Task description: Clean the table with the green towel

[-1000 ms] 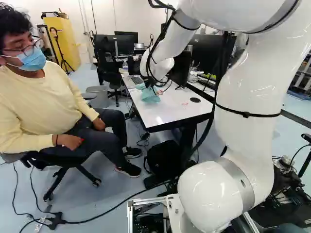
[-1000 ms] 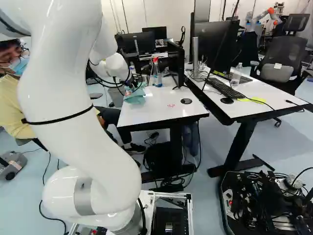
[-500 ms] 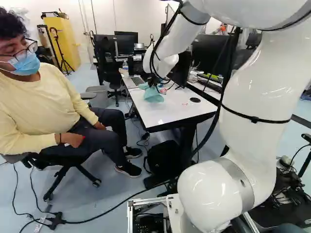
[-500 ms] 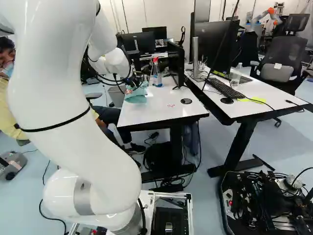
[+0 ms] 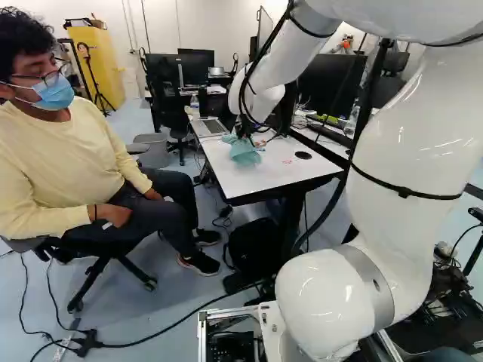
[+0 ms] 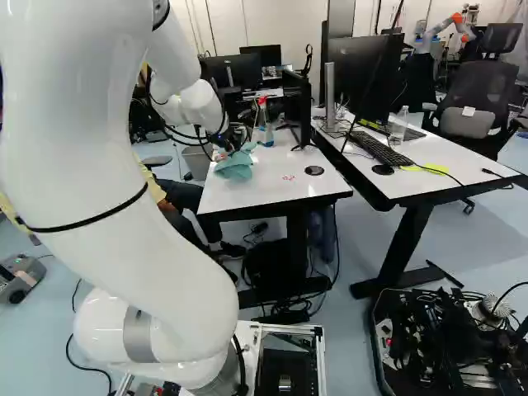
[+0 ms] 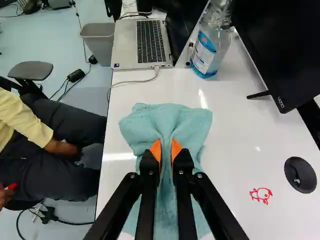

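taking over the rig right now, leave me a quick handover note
Gripper: shut on the green towel, which hangs down over the white table.
Done: towel picked up and at the table.
Left: red drawing not wiped off, on the side away from the seated person.
Mind: laptop and bottle of blue liquid ahead of the towel.
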